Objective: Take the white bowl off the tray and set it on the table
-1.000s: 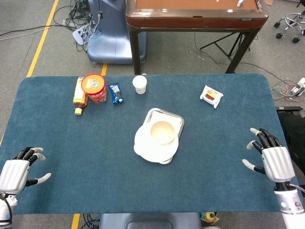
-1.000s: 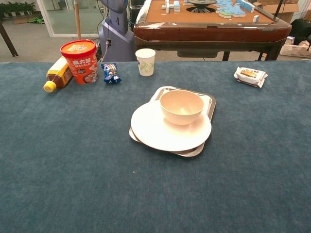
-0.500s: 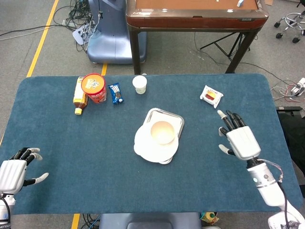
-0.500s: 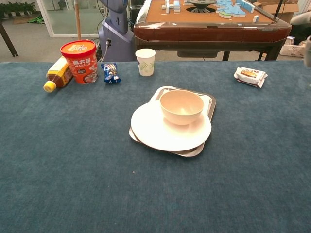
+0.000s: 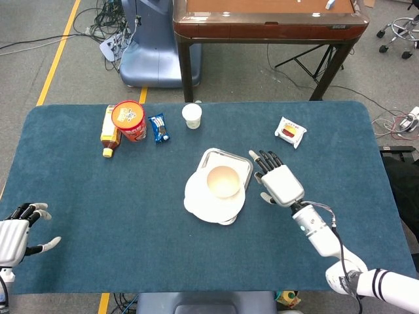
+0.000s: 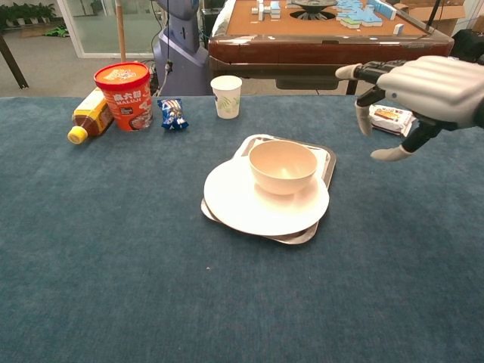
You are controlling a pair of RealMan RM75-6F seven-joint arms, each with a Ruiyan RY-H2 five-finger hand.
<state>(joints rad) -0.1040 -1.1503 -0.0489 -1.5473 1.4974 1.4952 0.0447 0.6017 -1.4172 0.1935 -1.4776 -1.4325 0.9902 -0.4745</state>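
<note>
The bowl [image 5: 223,181] sits on a white plate [image 5: 213,198], which rests on the tray [image 5: 226,159] near the middle of the blue surface [image 5: 98,196]. In the chest view the bowl [image 6: 283,166] stands upright, toward the far side of the plate [image 6: 265,200], and the plate overhangs the tray's [image 6: 327,160] near left edge.

The right hand [image 5: 280,182] hovers just to the right of the tray, apart from the bowl, fingers spread and holding nothing. In the chest view this hand [image 6: 423,94] hangs above the surface, to the right of the bowl and higher than its rim, fingertips pointing left toward it.

The left hand [image 5: 14,235] stays at the near left corner of the surface, well away from the bowl, fingers apart and empty.

Along the far edge lie a bottle [image 5: 109,131], a red tub [image 5: 129,120], a blue packet [image 5: 158,128] and a paper cup [image 5: 192,116]. A wrapped snack [image 5: 291,131] lies far right, beyond the right hand.
</note>
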